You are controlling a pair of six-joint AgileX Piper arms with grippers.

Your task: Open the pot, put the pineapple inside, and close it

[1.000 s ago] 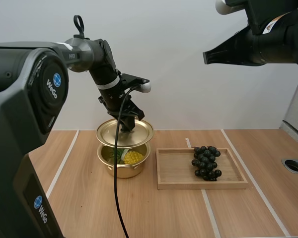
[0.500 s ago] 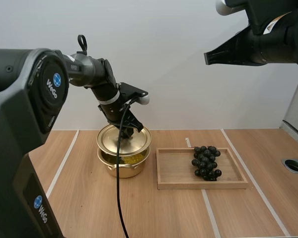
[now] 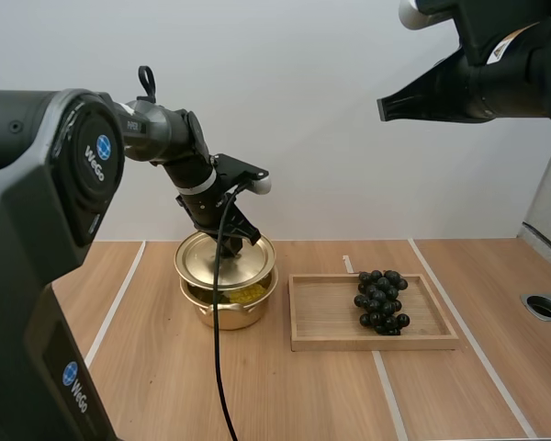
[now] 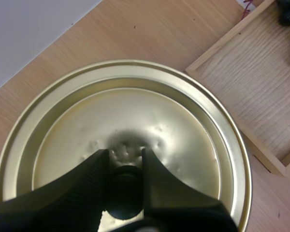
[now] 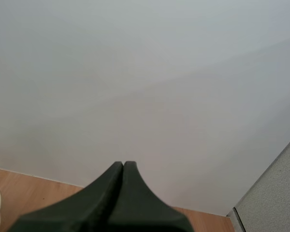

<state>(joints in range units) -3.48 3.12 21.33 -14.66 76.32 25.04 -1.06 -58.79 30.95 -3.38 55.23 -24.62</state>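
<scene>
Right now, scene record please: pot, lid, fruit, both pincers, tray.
pot: gold, beside tray
lid: over pot, gap at front rim, not seated
pineapple: in pot, yellow seen through the gap
left pincer: shut on lid by its knob
right pincer: shut, empty, raised high
tray: wooden, holds grapes

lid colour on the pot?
Shiny brass-gold lid, with a black knob. Best seen in the left wrist view.
</scene>
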